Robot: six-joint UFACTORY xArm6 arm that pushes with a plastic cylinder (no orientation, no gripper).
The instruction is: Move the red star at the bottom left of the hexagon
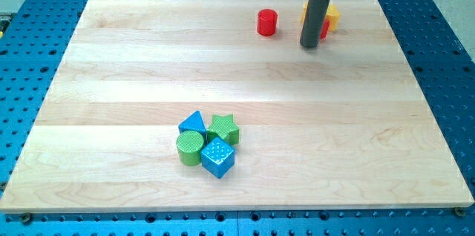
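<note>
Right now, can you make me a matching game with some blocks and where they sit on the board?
Things:
1. red cylinder
2. green star
3. blue cube
4. yellow block

Places:
A. lowest in the cluster at the view's bottom
B. partly hidden behind my tip
C. alone near the view's top, on the view's left of my tip
D. on the view's right of the blue triangle

Pairs: 1-C, 2-D, 3-A, 4-B
</note>
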